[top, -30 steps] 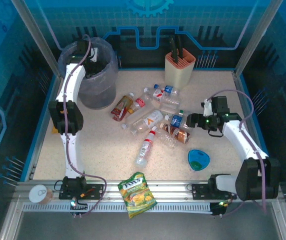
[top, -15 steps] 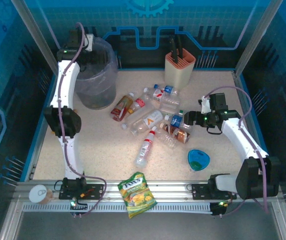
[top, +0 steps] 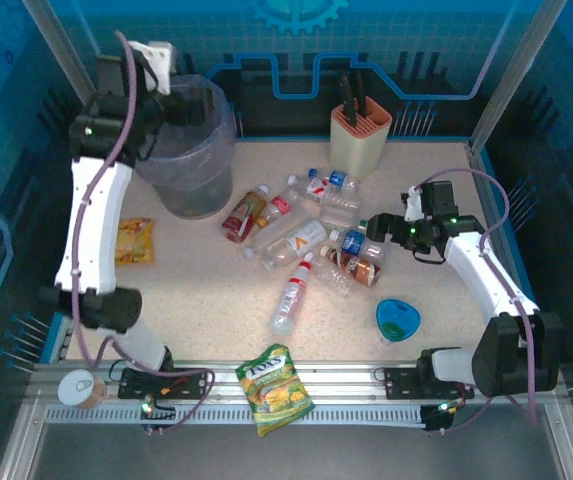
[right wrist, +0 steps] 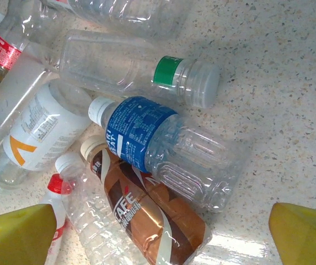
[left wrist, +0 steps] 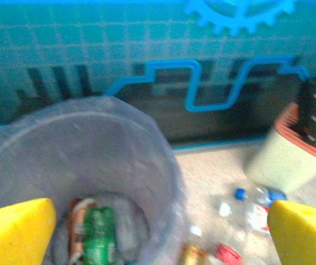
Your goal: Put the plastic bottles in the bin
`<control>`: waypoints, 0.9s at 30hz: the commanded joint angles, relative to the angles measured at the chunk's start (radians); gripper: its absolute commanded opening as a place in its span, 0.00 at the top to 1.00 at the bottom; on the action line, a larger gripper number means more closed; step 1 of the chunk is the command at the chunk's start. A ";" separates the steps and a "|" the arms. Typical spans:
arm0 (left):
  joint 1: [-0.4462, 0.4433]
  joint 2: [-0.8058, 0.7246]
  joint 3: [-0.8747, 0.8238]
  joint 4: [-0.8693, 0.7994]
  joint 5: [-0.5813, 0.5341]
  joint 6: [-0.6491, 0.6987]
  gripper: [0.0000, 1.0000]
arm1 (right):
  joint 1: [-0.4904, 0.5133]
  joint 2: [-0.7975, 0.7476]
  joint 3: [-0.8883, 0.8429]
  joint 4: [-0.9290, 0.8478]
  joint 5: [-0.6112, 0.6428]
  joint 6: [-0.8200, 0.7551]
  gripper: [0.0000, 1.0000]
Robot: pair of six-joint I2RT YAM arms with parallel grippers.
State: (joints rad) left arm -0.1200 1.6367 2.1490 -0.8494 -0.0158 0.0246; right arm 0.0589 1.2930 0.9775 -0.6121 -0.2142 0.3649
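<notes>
The left gripper (left wrist: 158,232) hangs over the bin (top: 194,190) at the far left of the table. Its yellow fingers (left wrist: 14,234) are spread wide with nothing between them, and only their tips show, cut off by the lower corners of the left wrist view. At the bottom of the bin a green bottle (left wrist: 99,238) and a brown one (left wrist: 79,221) lie side by side, both blurred and cropped by the frame edge. The crinkled liner clouds anything else down there, and from above the arm and liner hide the bin's inside.

The other plastic bottles (top: 296,240) lie in a loose heap at mid-table, between the bin and the right gripper (right wrist: 160,234). That claw is also spread wide and empty, low over the heap's right end, its tips cropped in the lower corners of the right wrist view. Under it a blue-labelled bottle (right wrist: 146,138) touches a brown café bottle (right wrist: 146,221). Just beyond lies a clear bottle with a green band (right wrist: 141,72), and to the left a white bottle with an orange mark (right wrist: 36,132), partly covered by others. The small print cannot be read.

A knife holder (top: 360,135) stands at the far edge, a blue bowl (top: 398,318) lies near right, and a snack bag (top: 276,388) rests on the near rail.
</notes>
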 commanded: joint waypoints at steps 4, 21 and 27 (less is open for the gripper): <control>-0.199 -0.227 -0.415 0.057 -0.047 -0.092 0.01 | 0.001 0.023 0.038 -0.022 0.039 0.094 0.00; -0.634 -0.141 -1.119 0.333 0.164 -0.446 0.06 | -0.007 0.036 -0.002 0.033 -0.006 0.166 0.00; -0.690 -0.053 -1.170 0.370 0.197 -0.480 0.11 | -0.008 0.014 -0.005 0.018 0.015 0.148 0.00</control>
State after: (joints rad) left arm -0.7986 1.5581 0.9997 -0.5331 0.1318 -0.4114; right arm 0.0513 1.3350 0.9810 -0.5781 -0.2127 0.5236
